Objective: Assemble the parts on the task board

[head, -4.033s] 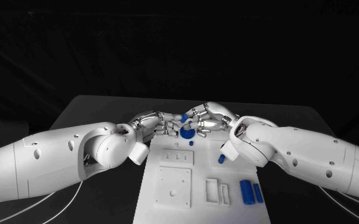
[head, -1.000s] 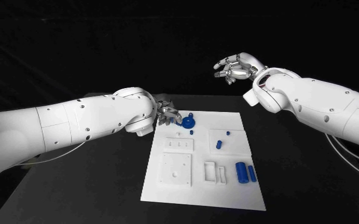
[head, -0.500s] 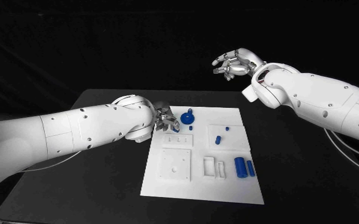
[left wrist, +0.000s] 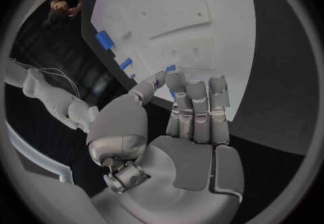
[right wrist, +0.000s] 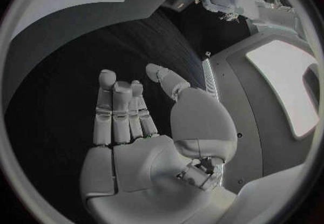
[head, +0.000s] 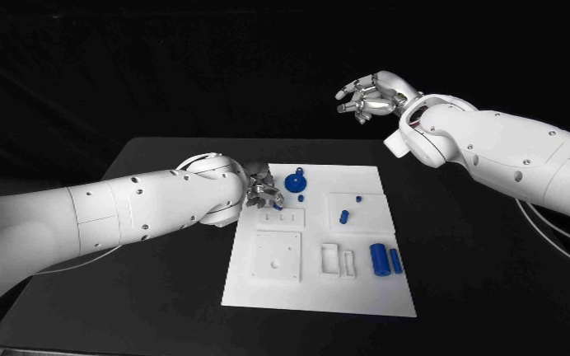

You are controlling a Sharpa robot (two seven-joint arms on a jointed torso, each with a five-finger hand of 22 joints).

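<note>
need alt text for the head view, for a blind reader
A white task board with small blue parts lies on a black table. The left hand is at the board's far left corner; the right hand is raised, holding nothing.

Left hand (head: 263, 192) crowds the board's (head: 368, 290) upper left; lower frame is open, right hand (head: 371, 99) high.
</note>
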